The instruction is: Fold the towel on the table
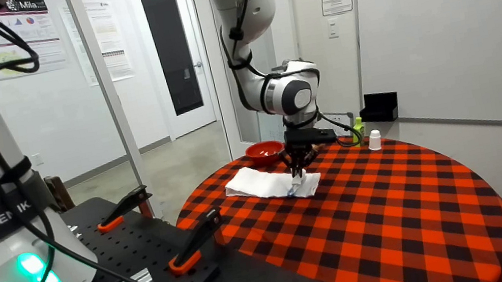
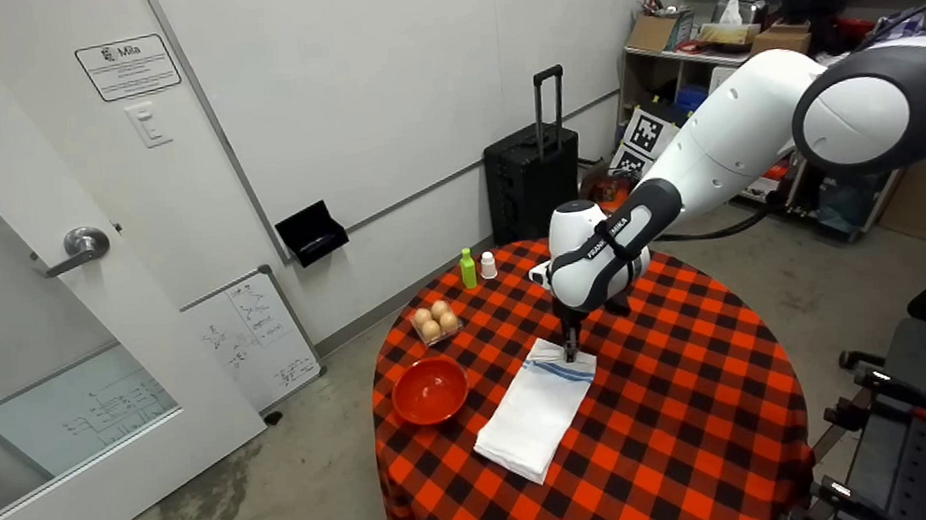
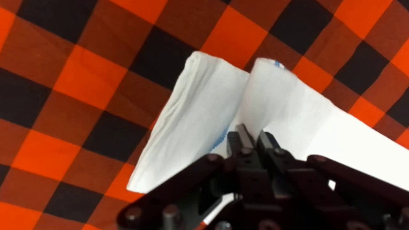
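While its fingers point(image 3: 235, 142) are pressing close together, the pincer point(image 3: 254, 135) is pinching a raised fold of the white towel point(image 2: 534, 423) near the towel's blue-striped end. Directly under the pincer, that end is lying on the desk point(image 2: 675, 435), a round one that is wearing a red-and-black checked cover point(image 1: 429, 213); the rest of the towel is stretching away from the pincer as a flat, layered strip, its plain end lying farthest off. Seen in the wrist view, stacked edges are showing on one side of the pincer, and the longer stretch is running out of sight on the opposite side. A bit of blue trim point(image 3: 220, 140) is peeping out just beside the fingers. Across the towel's striped end from the pincer, a red bowl point(image 2: 431, 390) is sitting near the towel but apart from it. Next to the bowl, and well apart from the pincer, four eggs point(image 2: 431, 329) are resting in a clear tray point(image 2: 443, 338). Also well apart from the pincer, a green bottle point(image 2: 468, 270) and a small white container point(image 2: 488, 266) are standing upright, just beside each other. Above the pincer, the white arm point(image 2: 700, 161) is arching over the desk. Beyond the desk, far from the pincer, a black suitcase point(image 2: 532, 185) is standing with its handle raised.
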`<state>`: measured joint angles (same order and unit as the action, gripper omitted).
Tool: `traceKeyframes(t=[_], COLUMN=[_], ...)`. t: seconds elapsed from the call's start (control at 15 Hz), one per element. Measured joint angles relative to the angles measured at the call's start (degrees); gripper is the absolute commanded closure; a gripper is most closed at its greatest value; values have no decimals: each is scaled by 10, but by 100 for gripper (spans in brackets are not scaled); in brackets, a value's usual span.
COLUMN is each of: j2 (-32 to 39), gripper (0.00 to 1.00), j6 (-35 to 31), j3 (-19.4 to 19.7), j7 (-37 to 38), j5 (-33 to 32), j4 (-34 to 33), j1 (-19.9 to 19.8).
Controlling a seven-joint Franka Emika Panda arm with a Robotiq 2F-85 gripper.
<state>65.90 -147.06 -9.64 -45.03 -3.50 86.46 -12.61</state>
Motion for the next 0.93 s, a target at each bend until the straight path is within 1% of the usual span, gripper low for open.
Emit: traceKeyframes(t=[0.2, 0.6, 0.93], j2=[2, -1, -1], gripper=[99, 99, 99], j6=[0, 0, 1], j3=[-1, -16, -16], j7=[0, 0, 0], j5=[0, 0, 0], j4=[-15, -50, -59], j1=[3, 4, 4])
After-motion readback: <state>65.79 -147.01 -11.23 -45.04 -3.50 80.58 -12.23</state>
